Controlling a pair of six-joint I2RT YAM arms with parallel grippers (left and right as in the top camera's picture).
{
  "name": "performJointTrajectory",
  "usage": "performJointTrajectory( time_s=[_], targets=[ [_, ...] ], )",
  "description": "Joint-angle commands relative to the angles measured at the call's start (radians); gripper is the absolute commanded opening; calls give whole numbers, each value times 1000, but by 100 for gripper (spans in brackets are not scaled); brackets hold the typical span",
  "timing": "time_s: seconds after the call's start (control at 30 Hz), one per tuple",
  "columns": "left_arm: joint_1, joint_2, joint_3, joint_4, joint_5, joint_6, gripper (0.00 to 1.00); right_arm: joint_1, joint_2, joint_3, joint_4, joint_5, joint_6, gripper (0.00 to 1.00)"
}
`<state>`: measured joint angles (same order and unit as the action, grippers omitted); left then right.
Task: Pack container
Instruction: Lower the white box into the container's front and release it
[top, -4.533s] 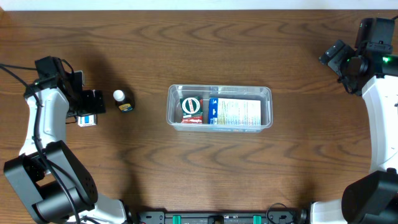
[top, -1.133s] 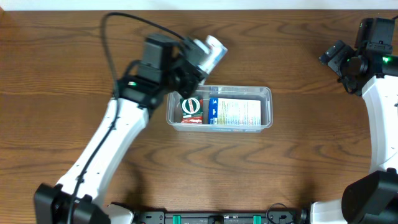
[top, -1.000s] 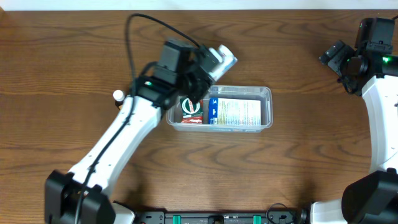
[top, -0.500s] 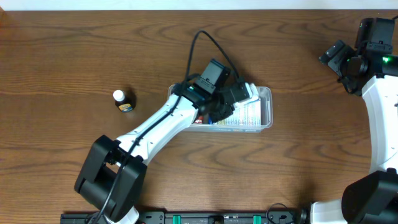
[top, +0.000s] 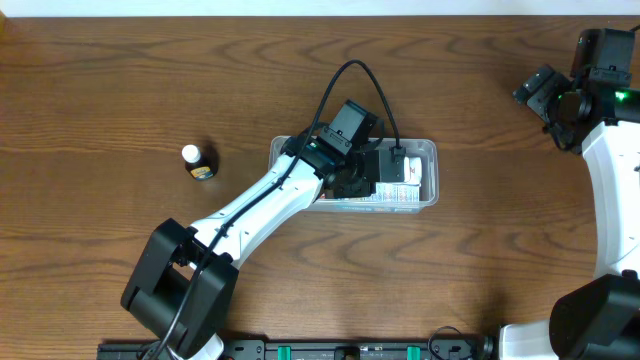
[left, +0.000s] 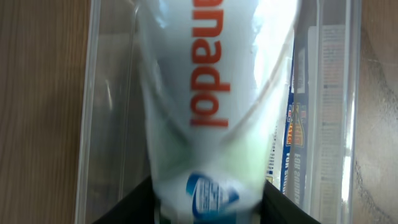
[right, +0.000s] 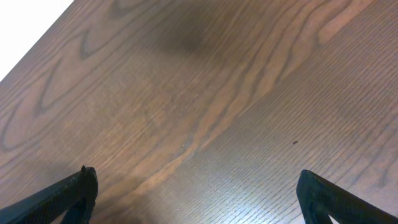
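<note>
Swung over from well left of the container (top: 432, 150), the left gripper (top: 372, 172) now reaches inside it, a white Panadol packet (left: 211, 93) between its jaws; gripping or releasing, I cannot tell. Placing seems underway; next, let go and lift clear. Well right of the container, the right gripper (right: 199, 186) gapes wide.

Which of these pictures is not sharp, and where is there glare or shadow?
Left wrist: the white pack fills the view, soft and out of focus; pale glare on the container wall. Right wrist: table grain sharp, top-left corner washed white, a soft shadow near the top. Overhead: sharp, evenly lit.
</note>
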<state>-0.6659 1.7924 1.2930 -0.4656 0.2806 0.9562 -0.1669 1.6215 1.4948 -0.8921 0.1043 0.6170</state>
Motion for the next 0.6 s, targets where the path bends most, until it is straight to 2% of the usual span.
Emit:
performJointTrajectory(
  time_s=[0.0,0.2,0.37,0.57],
  targets=[
    [-1,2,0,0,-5,38,46,-4,0,3,1,3,-8,99],
    [-2,2,0,0,-5,37,48,-4,0,3,1,3,-8,99],
    [-2,2,0,1,-1,37,56,-4,0,3,1,3,-9,99],
    [-2,2,0,4,0,36,57,-4,0,3,1,3,-8,99]
  ],
)
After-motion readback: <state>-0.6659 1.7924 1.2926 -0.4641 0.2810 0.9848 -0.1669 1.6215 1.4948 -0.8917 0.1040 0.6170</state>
